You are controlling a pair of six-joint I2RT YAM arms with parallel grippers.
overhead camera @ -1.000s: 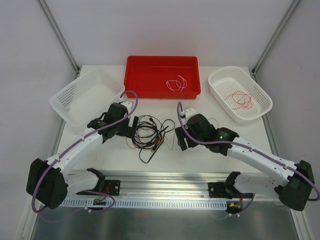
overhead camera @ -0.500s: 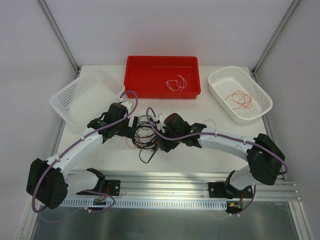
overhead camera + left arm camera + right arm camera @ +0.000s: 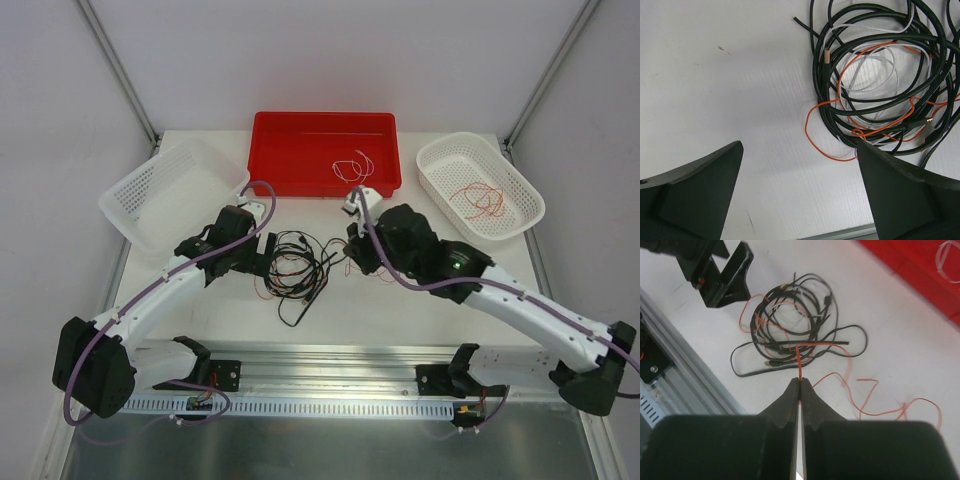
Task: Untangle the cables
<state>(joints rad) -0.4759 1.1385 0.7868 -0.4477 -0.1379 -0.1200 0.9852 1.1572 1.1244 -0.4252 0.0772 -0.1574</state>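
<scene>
The cables (image 3: 298, 268) lie as a tangle of black, white and red-orange wires in the middle of the table. My right gripper (image 3: 800, 381) is shut on a red-orange cable (image 3: 799, 360), which hangs slack and bent from the fingertips. In the top view that gripper (image 3: 357, 250) hangs just right of the pile. A loose red-orange strand (image 3: 875, 400) trails on the table under it. My left gripper (image 3: 799, 146) stands open at the pile's left edge (image 3: 880, 85), low over the table, with nothing between its fingers.
A red tray (image 3: 270, 150) at the back holds a thin pale wire (image 3: 352, 168). The white basket (image 3: 440, 152) at the back right holds a red wire (image 3: 480, 200). Another white basket (image 3: 130, 200) sits at the left. A metal rail (image 3: 330, 360) runs along the near edge.
My right arm reached left into the tangle, shut on a red-orange cable, then drew back right and up with it. The left arm stayed still and open.
</scene>
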